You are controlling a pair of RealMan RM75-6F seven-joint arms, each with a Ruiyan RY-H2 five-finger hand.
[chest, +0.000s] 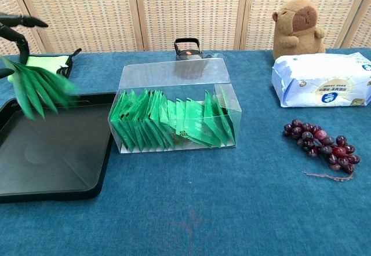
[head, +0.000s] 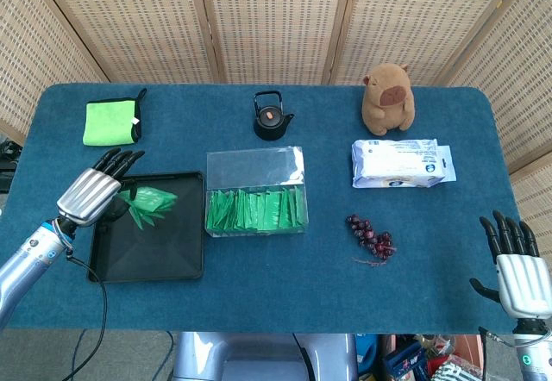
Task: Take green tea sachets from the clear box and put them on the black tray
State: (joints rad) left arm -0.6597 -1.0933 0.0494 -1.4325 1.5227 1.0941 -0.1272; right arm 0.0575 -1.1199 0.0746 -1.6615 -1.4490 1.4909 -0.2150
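Note:
My left hand (head: 93, 193) holds a fanned bunch of green tea sachets (head: 147, 203) above the black tray (head: 177, 265), over its far left part. In the chest view the sachets (chest: 36, 86) hang over the tray (chest: 69, 191) under dark fingertips (chest: 17, 29) at the left edge. The clear box (head: 255, 168), right of the tray, is packed with several more green sachets (chest: 174, 123). My right hand (head: 516, 267) is at the table's near right corner, fingers apart, holding nothing.
A black teapot (head: 270, 117) stands behind the box. A green cloth (head: 111, 121) lies at the far left. A capybara plush (head: 387, 98), a wipes pack (head: 400, 163) and a bunch of grapes (head: 372, 236) occupy the right half.

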